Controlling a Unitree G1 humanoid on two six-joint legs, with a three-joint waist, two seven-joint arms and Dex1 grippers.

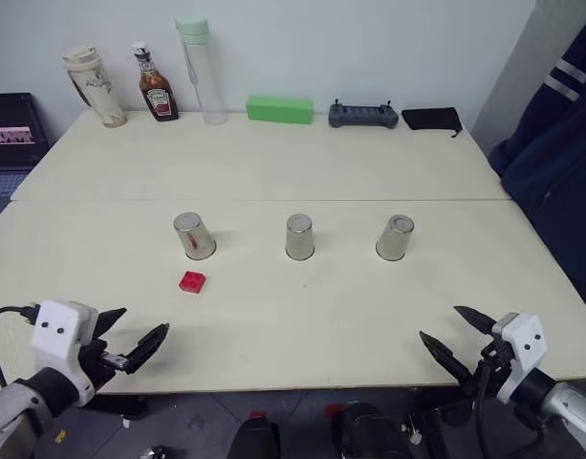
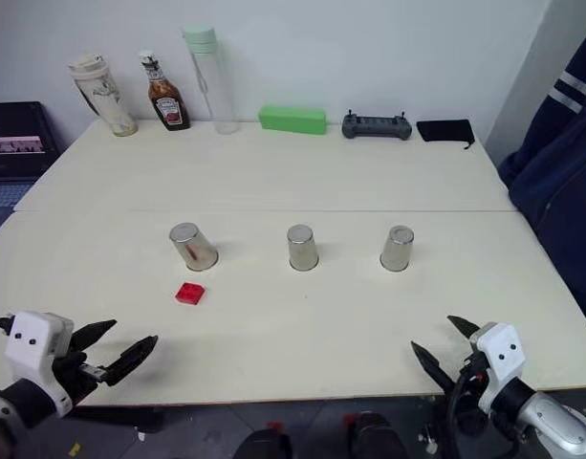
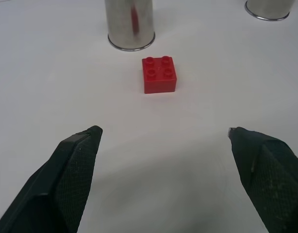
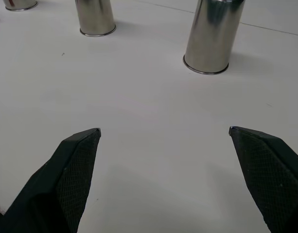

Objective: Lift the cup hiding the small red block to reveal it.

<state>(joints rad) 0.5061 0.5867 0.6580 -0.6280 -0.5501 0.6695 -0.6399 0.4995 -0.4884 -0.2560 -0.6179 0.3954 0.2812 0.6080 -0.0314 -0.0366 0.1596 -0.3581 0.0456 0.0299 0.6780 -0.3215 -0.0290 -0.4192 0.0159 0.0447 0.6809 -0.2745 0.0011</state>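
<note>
Pale table (image 1: 273,172), three upturned cups in a row. Small red block (image 1: 191,281) lay exposed ahead of left gripper (image 1: 130,339), before the left cup (image 1: 193,235). Both grippers, right gripper (image 1: 457,337) included, gaped empty, apparently waiting.

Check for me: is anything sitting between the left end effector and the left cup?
Yes. The small red block lies uncovered on the table, apart from the left cup and just on its near side, roughly on the line from the open left end effector. All three cups stand upside down.

Block (image 1: 191,281) before leftmost cup (image 1: 194,236)
</note>
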